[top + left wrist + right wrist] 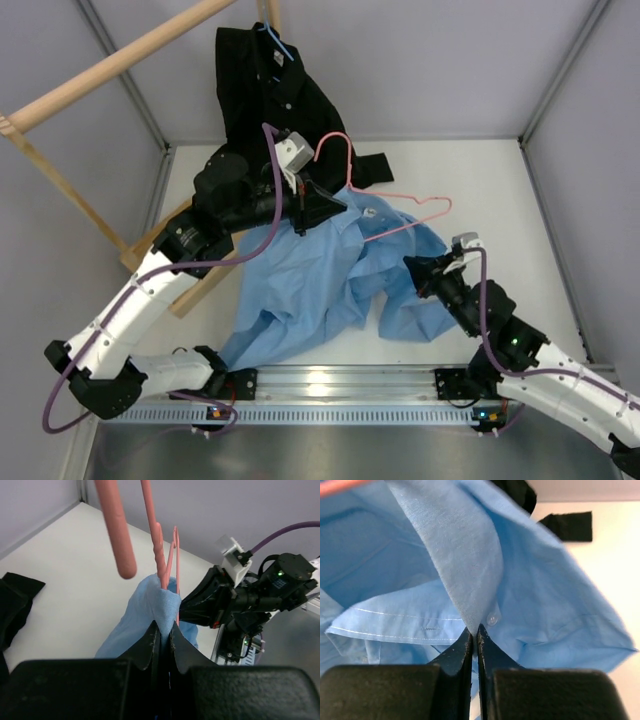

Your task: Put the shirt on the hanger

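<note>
Blue shirt (305, 290) thin, rumpled, touching pink hanger (116, 530).

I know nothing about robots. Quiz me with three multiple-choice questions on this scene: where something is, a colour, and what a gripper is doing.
1. Where is the black shirt? A) hanging from the wooden rail at the back B) folded by the arm bases C) on the floor
2. What colour is the wire hanger at the light blue shirt? A) green B) pink C) white
3. How is the right gripper? A) wide open B) shut on the hanger C) shut on the light blue shirt
Answers: 1 A, it hangs high at the rail; 2 B, the wire is pink; 3 C, its fingers pinch blue cloth beside a button.
</note>
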You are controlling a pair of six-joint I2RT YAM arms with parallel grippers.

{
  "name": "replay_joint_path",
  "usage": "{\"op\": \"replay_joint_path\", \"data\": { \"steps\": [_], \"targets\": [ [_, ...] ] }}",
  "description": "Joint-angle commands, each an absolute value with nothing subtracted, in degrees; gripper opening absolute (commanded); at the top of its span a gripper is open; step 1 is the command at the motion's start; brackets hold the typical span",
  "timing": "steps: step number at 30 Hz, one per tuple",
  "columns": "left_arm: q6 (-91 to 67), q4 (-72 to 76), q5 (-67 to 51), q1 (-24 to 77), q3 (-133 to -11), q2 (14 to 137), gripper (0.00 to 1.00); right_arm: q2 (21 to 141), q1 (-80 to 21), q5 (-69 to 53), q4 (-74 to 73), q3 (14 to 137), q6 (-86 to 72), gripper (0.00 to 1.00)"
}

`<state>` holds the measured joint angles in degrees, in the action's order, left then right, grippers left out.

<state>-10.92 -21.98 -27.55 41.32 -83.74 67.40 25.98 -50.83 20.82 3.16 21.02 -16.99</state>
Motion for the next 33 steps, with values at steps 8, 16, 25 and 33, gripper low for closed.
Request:
{"op": "replay_joint_path", "data": {
  "steps": [8,16,25,33],
  "targets": [
    [3.9,-21.7,-28.2,41.2,-72.9,54.7,0.00,25.1,-50.4,18.6,-19.2,39.3,-18.2,0.00],
    [4.8,-19.9,-22.1,41.2,-66.6,43.3,0.00,34.3,-49.1,15.9,-28.1,48.4,-18.5,0.00],
    [3.5,-17.8,-21.6,41.2,-57.6,36.5,0.00,41.1,-26.9,-2.4,-28.0,51.3,-17.8,0.00],
    [6.3,-21.0,-14.4,41.2,-54.9,36.2,0.00,46.7,-18.5,-14.8,-29.0,56.7,-16.2,0.00]
  ]
}}
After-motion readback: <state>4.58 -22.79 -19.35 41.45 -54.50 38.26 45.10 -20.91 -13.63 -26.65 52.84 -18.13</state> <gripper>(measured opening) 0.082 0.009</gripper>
